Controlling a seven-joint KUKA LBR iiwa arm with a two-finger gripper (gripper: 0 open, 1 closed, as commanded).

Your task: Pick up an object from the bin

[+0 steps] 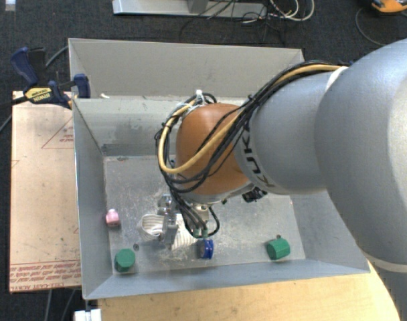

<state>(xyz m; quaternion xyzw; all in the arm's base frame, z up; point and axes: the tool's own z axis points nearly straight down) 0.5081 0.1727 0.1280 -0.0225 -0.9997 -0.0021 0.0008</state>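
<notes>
My gripper (169, 223) reaches down under the arm's orange cover to the bin floor, near the front middle. It stands right over a white ribbed thing (150, 225), which shows on the gripper's left and again at its lower right. A small blue block (205, 249) lies just to the right of the gripper's tip, close to the white thing. Whether the white thing is gripped is hidden by the gripper body.
A small pink piece (112, 218) lies by the left wall. A green block (124, 259) sits in the front left corner and another green block (278, 248) at the front right. The arm and its cables cover the bin's middle and right.
</notes>
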